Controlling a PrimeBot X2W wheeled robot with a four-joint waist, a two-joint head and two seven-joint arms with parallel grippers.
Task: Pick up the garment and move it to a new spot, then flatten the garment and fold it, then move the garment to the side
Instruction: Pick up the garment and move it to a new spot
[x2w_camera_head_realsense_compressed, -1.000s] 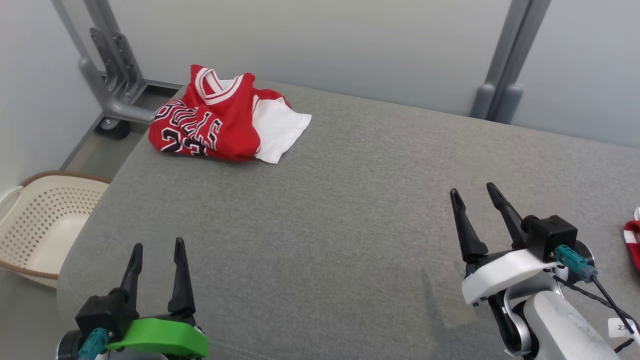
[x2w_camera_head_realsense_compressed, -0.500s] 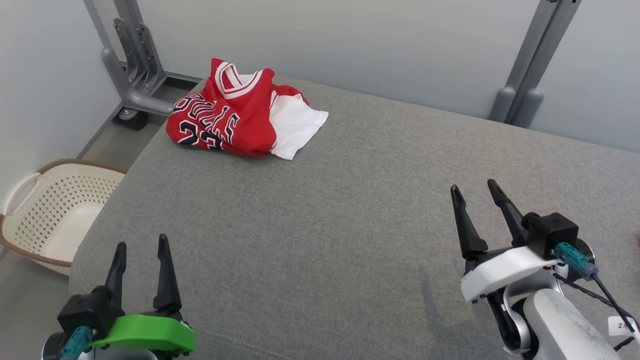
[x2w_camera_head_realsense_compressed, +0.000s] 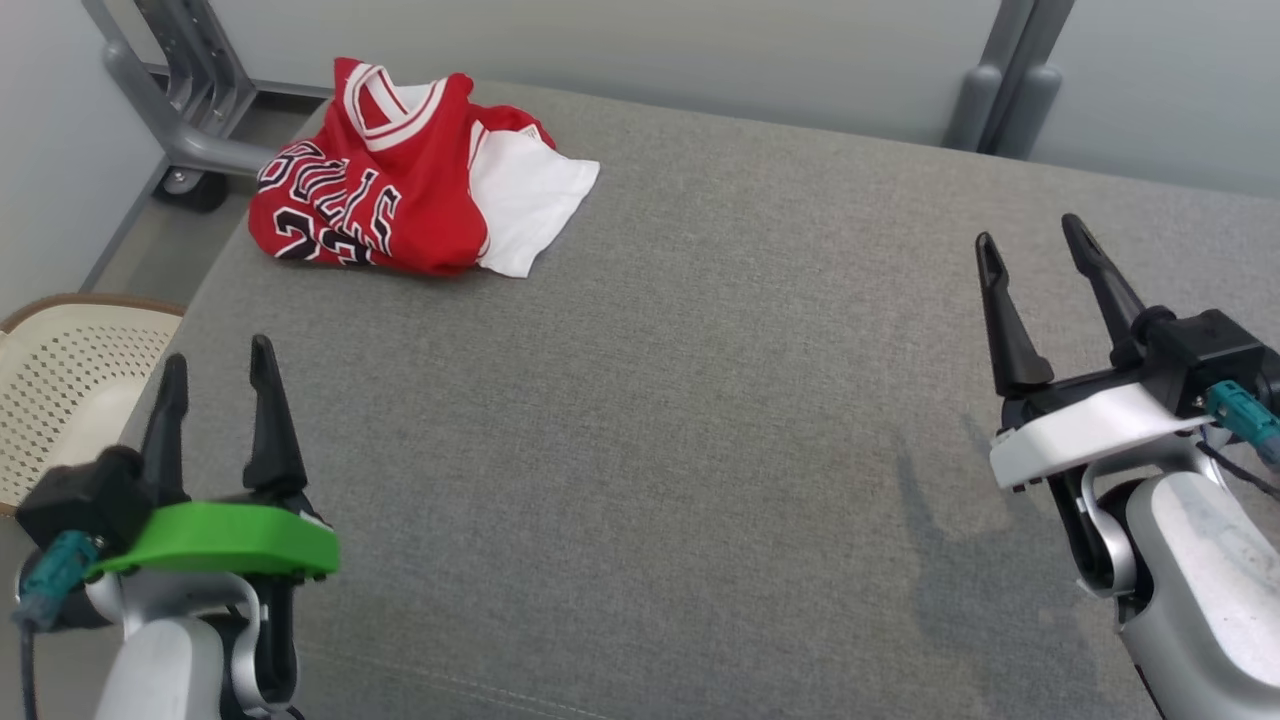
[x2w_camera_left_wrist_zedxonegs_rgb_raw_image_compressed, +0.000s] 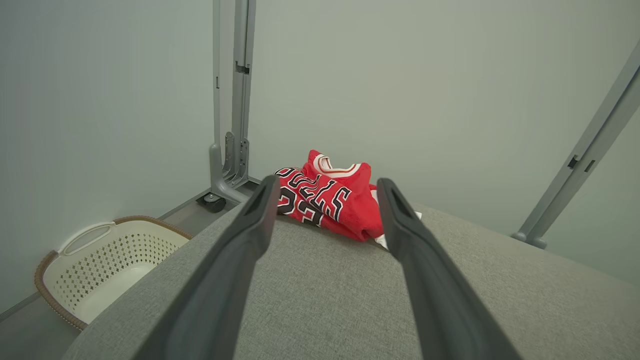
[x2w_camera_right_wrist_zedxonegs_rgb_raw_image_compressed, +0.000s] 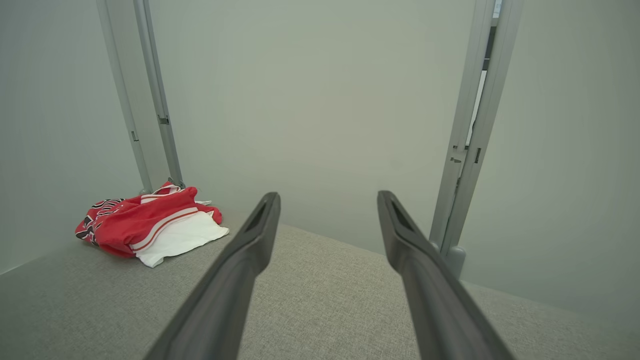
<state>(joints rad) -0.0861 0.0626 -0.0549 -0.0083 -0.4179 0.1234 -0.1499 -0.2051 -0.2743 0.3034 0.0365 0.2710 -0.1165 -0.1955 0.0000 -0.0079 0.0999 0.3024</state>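
Grey fabric-covered table (x2w_camera_head_realsense_compressed: 700, 420) fills the space in front of the robot. The garment (x2w_camera_head_realsense_compressed: 380, 195) lies on it at the far left corner, nr the back edge. It's red w/ black-and-white lettering, crumpled in a heap. The white-trimmed collar is toward the wall and a white panel sticks out on its right side.

Left gripper (x2w_camera_head_realsense_compressed: 218, 352), on the green-shelled wrist, sits at the near left edge of the table. Its fingers are spread apart w/ nothing between them, pointing roughly toward the garment but well short of it. Right gripper (x2w_camera_head_realsense_compressed: 1028, 232), on the white-shelled wrist, is over the right side of the table, also spread wide & empty, well apart from the garment.

Off the left edge, down on the floor, is a cream perforated basket (x2w_camera_head_realsense_compressed: 60, 370) w/ a brown rim. Grey metal posts (x2w_camera_head_realsense_compressed: 150, 90) stand behind the garment's corner, w/ another pair at back right, against a plain pale wall (x2w_camera_head_realsense_compressed: 700, 40).
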